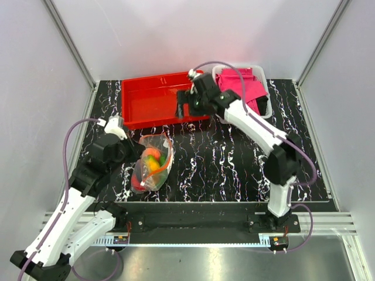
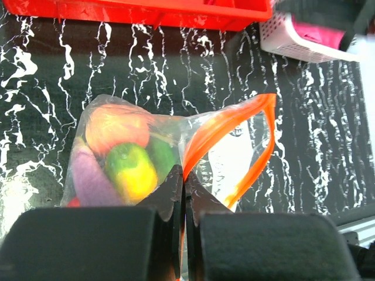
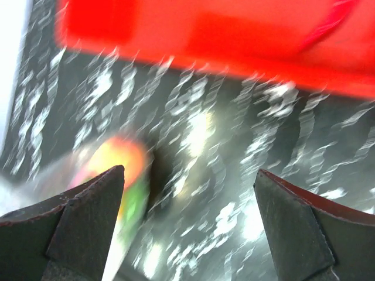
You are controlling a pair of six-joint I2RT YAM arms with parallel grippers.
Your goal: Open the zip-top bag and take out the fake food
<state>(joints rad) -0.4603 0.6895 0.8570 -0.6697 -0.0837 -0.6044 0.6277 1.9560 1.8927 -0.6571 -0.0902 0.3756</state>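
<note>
The zip-top bag [image 1: 153, 164] is held up above the dark marbled surface [image 1: 234, 170], towards the left and a little in front of the red tray [image 1: 149, 99]. The left hand [image 2: 183, 178] is squeezed right down on it, its two fingers pinching a fold of the clear plastic just beside the red-orange zip strip [image 2: 261, 140]. The strip curves round in an open loop on the right of the pinch, so the mouth of the bag gapes. One red piece of the fake food [image 2: 132, 170] is in the red tray and the rest is inside the bag, bunched to the left of the fingers: a yellow-green piece in front, a darker green one beside it, an orange-red one behind and a purple one at the left edge. The right hand [image 3: 188, 171] is up at the back, by the right end of the red tray, well apart from the bag. Its fingers are spread wide with nothing between them. Its own camera view is smeared, showing the red tray, much of the marbled surface and a blur of colour from the bag. Behind and to the right stands a white basket [image 1: 262, 73] holding pink cloths [image 1: 240, 85].
</note>
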